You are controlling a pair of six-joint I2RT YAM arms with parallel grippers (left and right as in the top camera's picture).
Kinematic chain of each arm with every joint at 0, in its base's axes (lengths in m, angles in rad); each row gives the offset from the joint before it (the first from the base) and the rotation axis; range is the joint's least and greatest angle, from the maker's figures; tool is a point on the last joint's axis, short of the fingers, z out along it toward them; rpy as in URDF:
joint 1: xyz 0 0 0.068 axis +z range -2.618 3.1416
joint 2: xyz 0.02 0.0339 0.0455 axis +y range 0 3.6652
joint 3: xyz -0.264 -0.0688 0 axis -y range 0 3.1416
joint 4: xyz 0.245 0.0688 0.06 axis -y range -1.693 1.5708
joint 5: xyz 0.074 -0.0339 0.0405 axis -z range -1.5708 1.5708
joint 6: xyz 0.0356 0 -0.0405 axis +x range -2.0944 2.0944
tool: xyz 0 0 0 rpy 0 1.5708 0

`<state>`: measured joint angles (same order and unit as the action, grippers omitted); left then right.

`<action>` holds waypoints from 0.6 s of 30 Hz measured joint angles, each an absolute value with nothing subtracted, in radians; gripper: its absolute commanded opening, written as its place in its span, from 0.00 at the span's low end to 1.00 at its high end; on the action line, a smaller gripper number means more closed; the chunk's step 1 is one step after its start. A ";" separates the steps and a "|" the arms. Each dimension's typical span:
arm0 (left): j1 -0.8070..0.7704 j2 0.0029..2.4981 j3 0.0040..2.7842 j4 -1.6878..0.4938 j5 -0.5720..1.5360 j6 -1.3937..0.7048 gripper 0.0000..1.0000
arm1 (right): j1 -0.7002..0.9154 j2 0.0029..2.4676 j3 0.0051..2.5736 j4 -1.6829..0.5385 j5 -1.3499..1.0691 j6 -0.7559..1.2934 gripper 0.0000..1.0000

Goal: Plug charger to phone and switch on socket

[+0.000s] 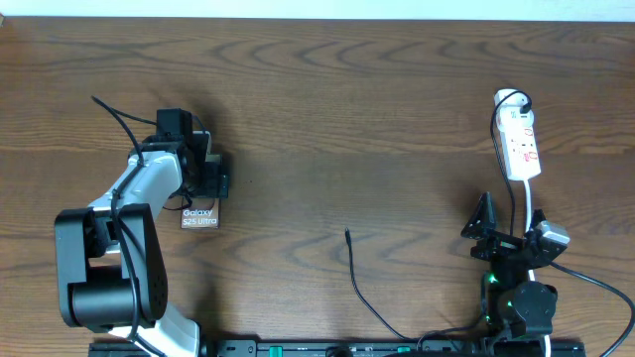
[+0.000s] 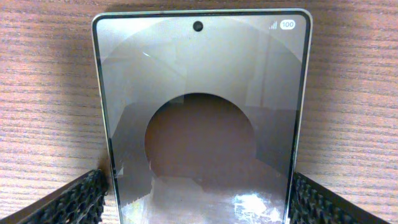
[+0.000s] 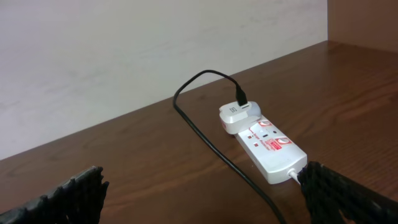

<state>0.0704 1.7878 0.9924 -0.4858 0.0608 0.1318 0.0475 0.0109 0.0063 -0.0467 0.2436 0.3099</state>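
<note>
Left wrist and overhead show me phone [image 2: 199, 112] screen, left gripper [image 2: 198, 200] pointing down, fingers spread just beside its edges. Only overhead shows charger [image 1: 361, 286] tip, mid-table. Right gripper [image 3: 205, 196] level, fingers wide apart, socket [image 3: 271, 147] ahead.

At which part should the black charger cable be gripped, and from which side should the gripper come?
Grip the charger just behind its free plug tip, coming straight down from above. It lies flat on the table, so only its top is reachable, and a hold near the tip probably keeps the limp end steerable. Close the jaws across the cable.
</note>
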 measured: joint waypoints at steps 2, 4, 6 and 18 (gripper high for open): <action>0.070 1.788 0.992 -0.486 0.061 0.132 0.86 | 0.047 0.011 0.006 -0.047 0.244 0.310 0.99; 0.070 1.788 0.992 -0.486 0.061 0.132 0.86 | 0.047 0.011 0.006 -0.047 0.244 0.310 0.99; 0.070 1.788 0.992 -0.486 0.062 0.132 0.86 | 0.047 0.011 0.006 -0.047 0.244 0.310 0.99; 0.070 1.788 0.992 -0.486 0.065 0.132 0.84 | 0.047 0.011 0.006 -0.047 0.244 0.310 0.99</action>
<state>0.0704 1.7878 0.9920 -0.4858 0.0654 0.1318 0.0475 0.0109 0.0063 -0.0467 0.2436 0.3099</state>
